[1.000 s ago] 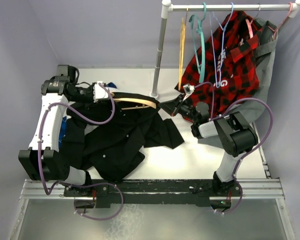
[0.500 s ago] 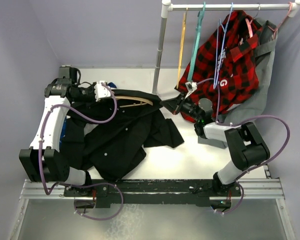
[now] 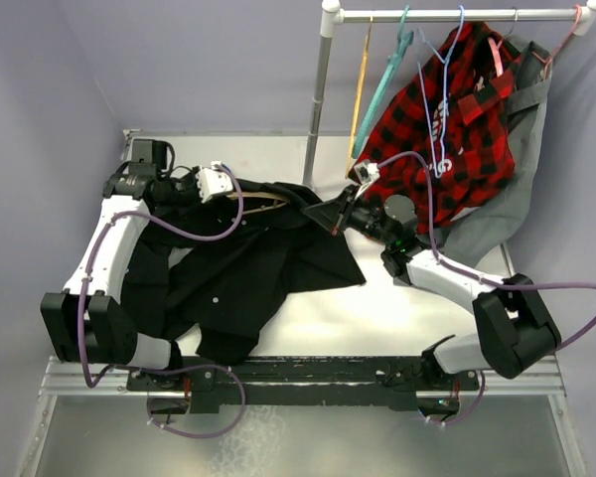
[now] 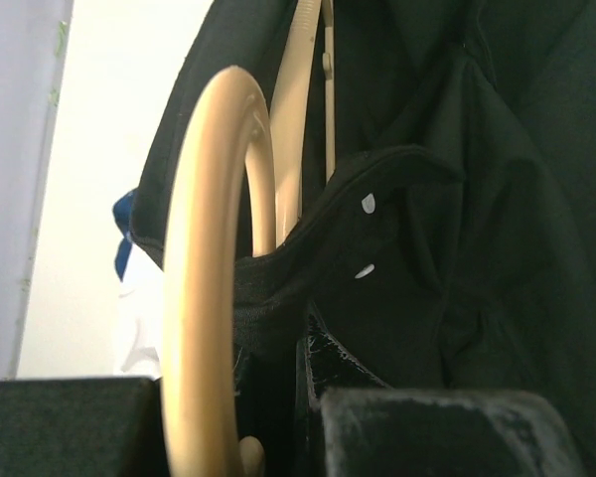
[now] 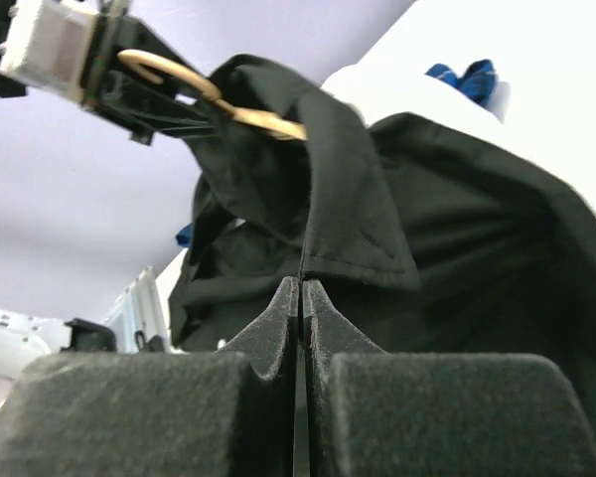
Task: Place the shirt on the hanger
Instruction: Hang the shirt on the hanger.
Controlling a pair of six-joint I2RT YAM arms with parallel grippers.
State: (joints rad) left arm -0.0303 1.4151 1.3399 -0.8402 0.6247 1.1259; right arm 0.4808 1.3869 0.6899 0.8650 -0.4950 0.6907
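Shirt [image 3: 248, 273] is seen in plain black, dotted with small white buttons [image 4: 368, 203]. Hanger [image 4: 204, 288] is done in a light tan wood tone. Up top, a plaid shirt [image 3: 447, 124] is checked in red and black, flanked by a teal hanger [image 3: 388, 75], a yellow hanger [image 3: 361, 84] and grey cloth [image 3: 526, 149]. Table [image 3: 407, 313] is kept white, wall [image 3: 199, 60] pale lavender.
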